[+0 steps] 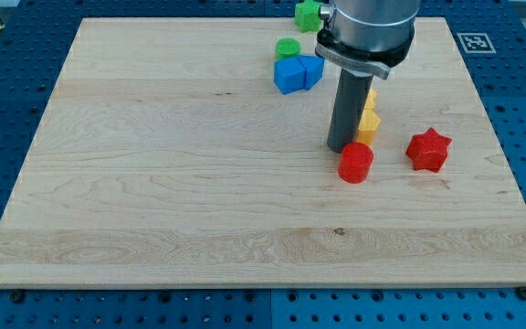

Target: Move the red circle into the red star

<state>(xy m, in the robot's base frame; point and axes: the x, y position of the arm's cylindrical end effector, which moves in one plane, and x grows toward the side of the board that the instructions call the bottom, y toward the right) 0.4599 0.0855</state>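
The red circle [355, 163] lies on the wooden board [153, 183] at the view's right of centre. The red star [428, 150] lies further to the view's right, a short gap away from the circle. My tip [340, 149] rests on the board just at the circle's upper left, touching or nearly touching it. The rod rises from there to the arm's grey body at the view's top.
Two yellow blocks [369, 119] sit right behind the rod, partly hidden by it. Two blue blocks [297, 73] and a green circle [288, 47] lie at the view's top centre. A green block [308, 14] sits at the top edge.
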